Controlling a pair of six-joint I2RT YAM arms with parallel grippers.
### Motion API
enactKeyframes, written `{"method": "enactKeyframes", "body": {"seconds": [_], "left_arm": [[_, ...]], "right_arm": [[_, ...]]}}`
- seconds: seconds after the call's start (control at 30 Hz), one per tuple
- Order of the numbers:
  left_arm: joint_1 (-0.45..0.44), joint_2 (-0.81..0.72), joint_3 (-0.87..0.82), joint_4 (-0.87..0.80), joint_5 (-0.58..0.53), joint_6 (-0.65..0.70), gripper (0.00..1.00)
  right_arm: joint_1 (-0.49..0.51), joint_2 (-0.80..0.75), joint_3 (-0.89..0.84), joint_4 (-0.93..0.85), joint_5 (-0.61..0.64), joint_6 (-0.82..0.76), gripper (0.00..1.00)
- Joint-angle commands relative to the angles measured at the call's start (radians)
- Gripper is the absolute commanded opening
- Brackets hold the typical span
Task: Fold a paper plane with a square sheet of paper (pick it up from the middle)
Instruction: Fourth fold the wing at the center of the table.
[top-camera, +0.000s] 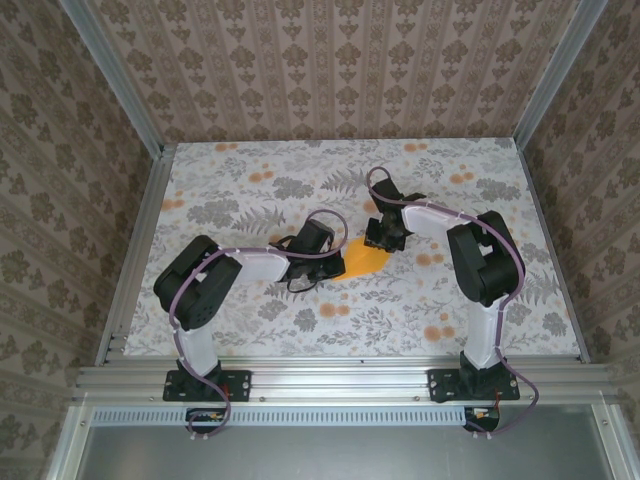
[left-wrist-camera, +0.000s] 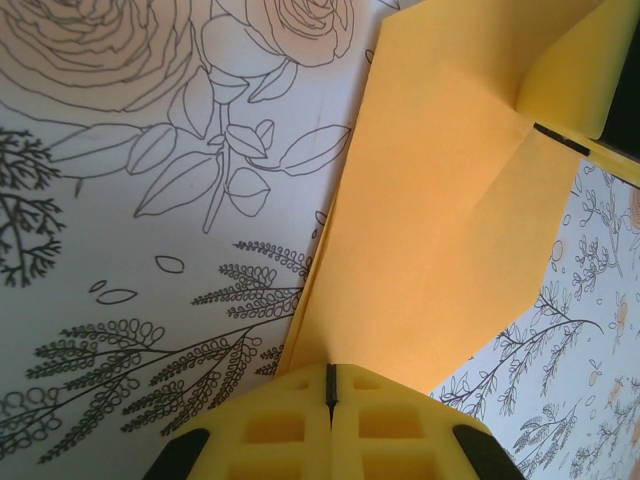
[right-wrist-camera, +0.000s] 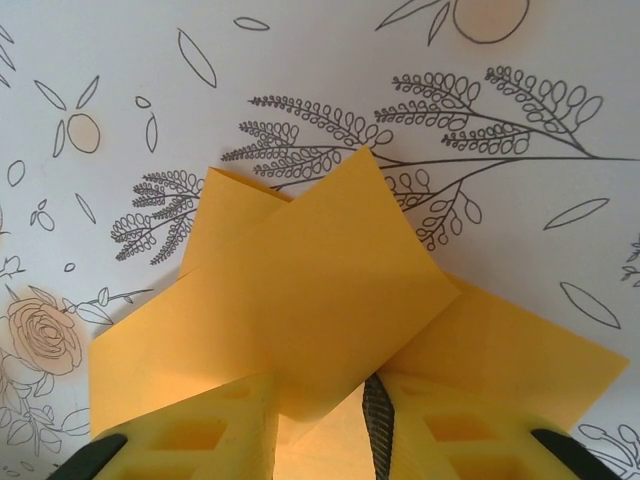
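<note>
The orange sheet of paper (top-camera: 362, 262) lies partly folded in the middle of the table, between my two grippers. In the left wrist view the sheet of paper (left-wrist-camera: 440, 230) runs up from my left gripper (left-wrist-camera: 330, 375), whose jaws are shut on its near edge. That left gripper (top-camera: 338, 252) sits at the paper's left side. My right gripper (top-camera: 385, 240) comes down on the far right side. Its jaws (right-wrist-camera: 320, 400) stand apart with a raised, curled flap of the paper (right-wrist-camera: 300, 290) between the fingers. One right finger (left-wrist-camera: 565, 70) shows beside a lifted fold.
The table (top-camera: 250, 190) is covered with a grey and orange floral cloth. Wallpapered walls enclose it on three sides, with aluminium posts (top-camera: 110, 75) at the back corners and a rail (top-camera: 340, 375) along the front.
</note>
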Motion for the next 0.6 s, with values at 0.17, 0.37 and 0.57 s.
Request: {"method": "enactKeyframes", "body": {"seconds": [0.17, 0.37, 0.57], "left_arm": [[0.007, -0.085, -0.032, -0.06, 0.051, -0.005, 0.02], [0.071, -0.229, -0.09, -0.027, 0.025, -0.048, 0.11], [0.121, -0.303, -0.146, -0.021, 0.011, -0.057, 0.14]], "right_arm": [[0.0, 0.046, -0.059, 0.016, 0.005, -0.087, 0.29], [-0.002, 0.046, -0.081, 0.103, -0.144, -0.274, 0.29], [0.0, 0.046, -0.083, 0.138, -0.311, -0.367, 0.29]]}}
